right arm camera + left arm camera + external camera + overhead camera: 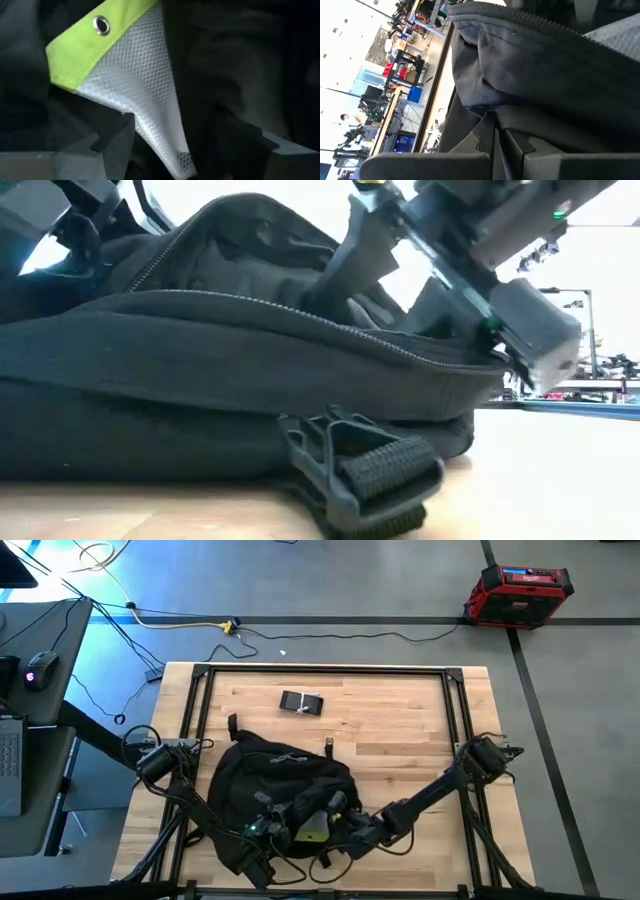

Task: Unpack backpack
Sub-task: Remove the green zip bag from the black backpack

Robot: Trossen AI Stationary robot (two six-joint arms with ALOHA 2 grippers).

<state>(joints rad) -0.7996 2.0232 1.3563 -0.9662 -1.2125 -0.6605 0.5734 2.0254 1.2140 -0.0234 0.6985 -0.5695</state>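
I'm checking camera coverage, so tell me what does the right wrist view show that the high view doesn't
Only the right wrist view shows the pouch's white mesh and metal eyelet, seen past the right gripper. Only the high view shows the whole table, a small dark item lying apart, and the left gripper at the backpack's edge. Both show the black backpack and the pouch's neon-yellow trim.

A: Describe the floor surroundings.
B: Grey floor with dark seam lines; a red-and-black case stands on it, and a yellow cable trails nearby.
A: And the furniture?
B: A wooden table; beside it, a dark desk carrying a mouse.
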